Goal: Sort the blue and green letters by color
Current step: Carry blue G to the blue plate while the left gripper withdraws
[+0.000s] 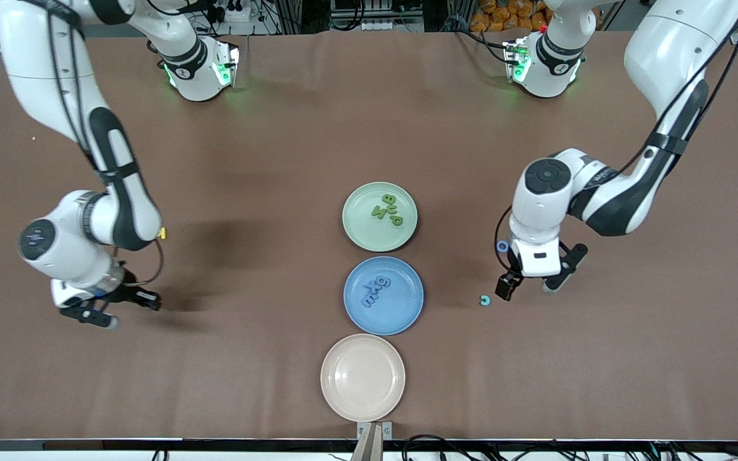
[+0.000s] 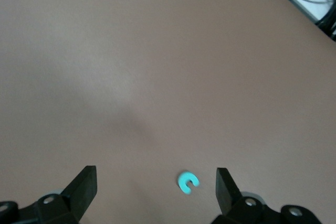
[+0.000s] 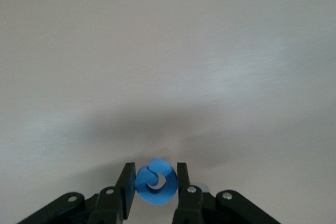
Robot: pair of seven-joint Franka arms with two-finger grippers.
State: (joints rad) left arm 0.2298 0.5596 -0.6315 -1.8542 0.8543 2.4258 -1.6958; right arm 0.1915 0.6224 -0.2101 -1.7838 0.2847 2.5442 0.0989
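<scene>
Several green letters (image 1: 387, 209) lie on the green plate (image 1: 357, 232). Several blue letters (image 1: 375, 291) lie on the blue plate (image 1: 402, 315), which is nearer to the front camera. My left gripper (image 1: 529, 288) (image 2: 156, 182) hangs open well above the table toward the left arm's end. A small teal C-shaped letter (image 1: 485, 300) (image 2: 187, 182) lies flat below its fingers, nearer to one of them. A blue O (image 1: 503, 246) lies on the table beside the left wrist. My right gripper (image 1: 116, 312) (image 3: 156, 170), low over the right arm's end of the table, is shut on a curly blue letter (image 3: 152, 190).
A bare beige plate (image 1: 362, 378) sits nearest to the front camera, in line with the other two plates. A small yellow piece (image 1: 162, 233) shows beside the right forearm. Brown tabletop spreads around both grippers.
</scene>
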